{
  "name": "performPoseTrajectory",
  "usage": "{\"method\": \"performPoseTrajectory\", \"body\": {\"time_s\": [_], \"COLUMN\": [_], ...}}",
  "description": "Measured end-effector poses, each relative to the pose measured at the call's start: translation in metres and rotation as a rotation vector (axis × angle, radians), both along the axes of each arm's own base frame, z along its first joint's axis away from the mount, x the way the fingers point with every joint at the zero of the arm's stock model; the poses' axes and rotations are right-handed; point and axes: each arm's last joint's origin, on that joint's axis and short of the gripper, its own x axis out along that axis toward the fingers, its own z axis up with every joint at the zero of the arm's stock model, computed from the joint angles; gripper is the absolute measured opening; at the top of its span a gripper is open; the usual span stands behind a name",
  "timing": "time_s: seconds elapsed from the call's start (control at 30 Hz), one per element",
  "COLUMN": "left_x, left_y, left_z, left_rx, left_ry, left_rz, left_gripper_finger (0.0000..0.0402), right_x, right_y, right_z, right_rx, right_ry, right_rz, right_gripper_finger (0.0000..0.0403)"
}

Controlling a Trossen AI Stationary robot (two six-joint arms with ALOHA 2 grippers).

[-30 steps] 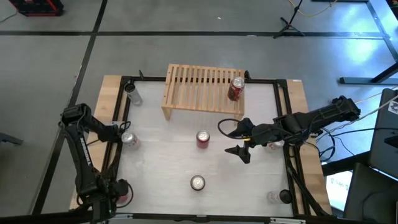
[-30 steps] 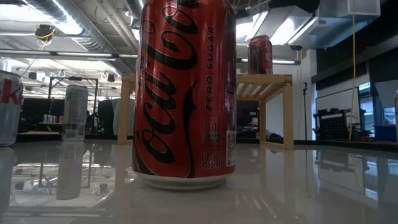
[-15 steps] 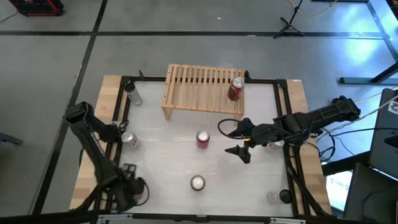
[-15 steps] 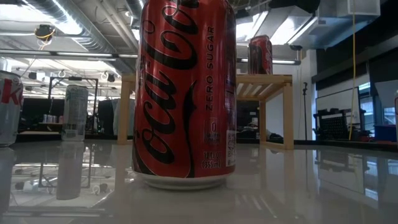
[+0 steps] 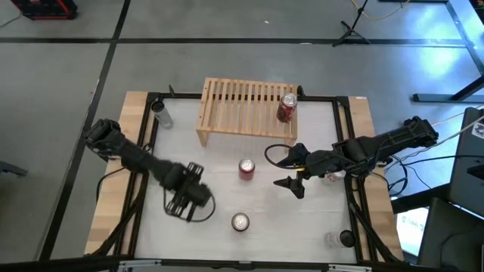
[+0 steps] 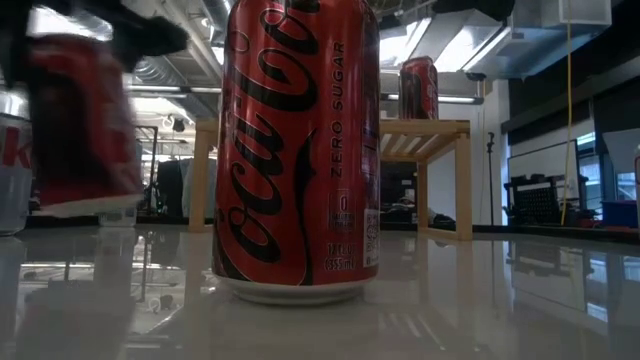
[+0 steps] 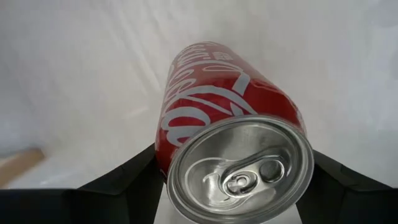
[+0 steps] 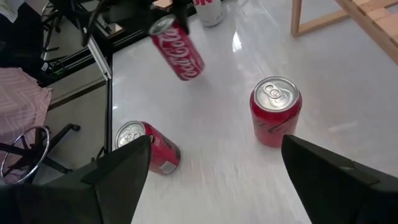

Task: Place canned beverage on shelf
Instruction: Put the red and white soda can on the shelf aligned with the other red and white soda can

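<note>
nearest the low camera on the white desk (image 5: 212, 242), you have an upright red can (image 6: 297, 150) filling most of that view; from above it stands at the front middle (image 5: 240, 222). just left of it and a bit further back, your left gripper (image 5: 190, 198) hangs over the desk with its fingers (image 7: 118, 180) clamped on a red coke can (image 7: 233, 134), one finger on each side of the body. that held can is off the surface and tilted, top end toward the wrist camera; the low view shows it blurred and raised at the left (image 6: 80, 125), and the right wrist view shows it tilted in the air (image 8: 178, 46).

further back, a second upright red can (image 5: 246, 168) stands at mid desk. to its right your right gripper (image 5: 290, 171) hovers high over the desk, fingers (image 8: 118, 171) spread wide apart, nothing between them, well apart from that can.

at the left edge, a silver can (image 6: 12, 170) shows partly in the low view, behind the held one. a tall slim silver can (image 5: 159, 113) stands near the back left corner.

at the back middle stands the shelf (image 5: 242, 109), light wood, slatted top. one red can (image 5: 286, 108) already stands upright on its right end. rest of the slats are bare. held can is well apart from the shelf.
</note>
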Motion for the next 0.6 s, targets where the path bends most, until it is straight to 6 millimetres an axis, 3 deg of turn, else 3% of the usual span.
{"method": "performPoseTrajectory", "body": {"time_s": [0.1, 0.27, 0.43, 0.6], "left_x": [0.012, 0.026, 0.036, 0.045], "left_y": [0.01, 0.007, 0.003, 0.0], "left_z": [-0.005, -0.025, -0.025, -0.016], "left_rx": [0.0, 0.03, 0.029, 0.011], "left_ry": [0.015, 0.108, 0.117, 0.026], "left_rz": [-0.053, -0.184, -0.211, -0.216], "left_gripper_finger": [0.0265, 0.0265, 0.0266, 0.0321], "right_x": [0.0, 0.0, 0.0, 0.0], "right_y": [0.0, 0.0, 0.0, 0.0], "right_z": [0.0, 0.0, 0.0, 0.0], "right_rx": [0.0, 0.0, -0.001, -0.001], "right_ry": [0.0, 0.001, 0.001, 0.001], "right_rz": [-0.001, -0.001, -0.002, -0.002], "right_gripper_finger": [0.0353, 0.0353, 0.0353, 0.0353]}}
